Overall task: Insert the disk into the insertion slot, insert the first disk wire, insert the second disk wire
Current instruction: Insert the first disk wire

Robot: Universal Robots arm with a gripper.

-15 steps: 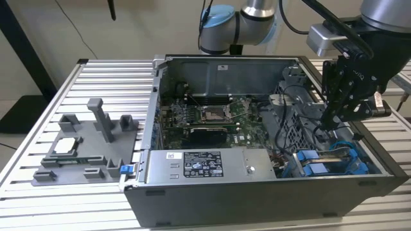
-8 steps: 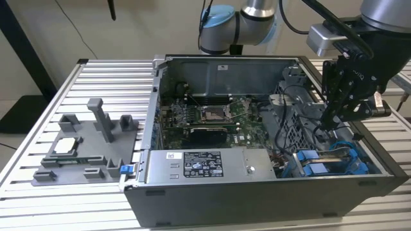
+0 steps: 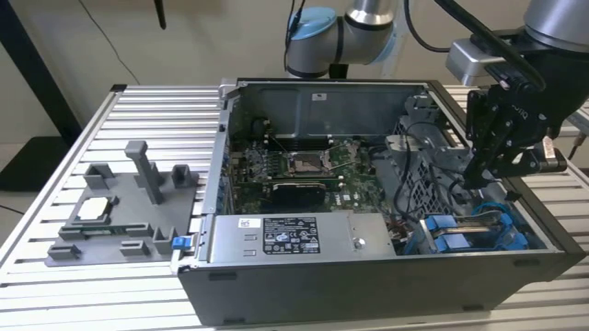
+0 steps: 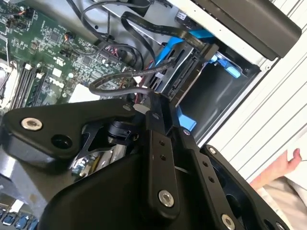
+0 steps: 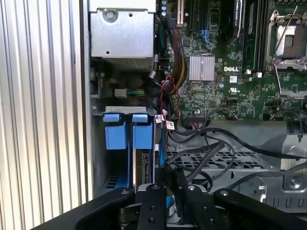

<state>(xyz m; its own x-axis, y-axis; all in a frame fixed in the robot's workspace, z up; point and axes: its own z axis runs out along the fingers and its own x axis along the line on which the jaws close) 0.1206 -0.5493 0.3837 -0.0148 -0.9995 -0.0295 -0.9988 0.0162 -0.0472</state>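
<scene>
A robotics lab: a ribbed aluminium counter [image 3: 138, 110] bears an opened grey metal computer case [image 3: 368, 293], a grey plastic fixture [image 3: 120, 207] at the exterior view's left, a silver-blue robot arm [image 3: 343, 33] beyond.

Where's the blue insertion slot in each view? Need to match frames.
Exterior view: insertion slot in the case corner at the exterior view's right, beside the power-supply box.
Second wrist view: insertion slot among the black cables.
First wrist view: insertion slot at the case edge nearest the ribbed table.
Shared landmark: green motherboard.
</scene>
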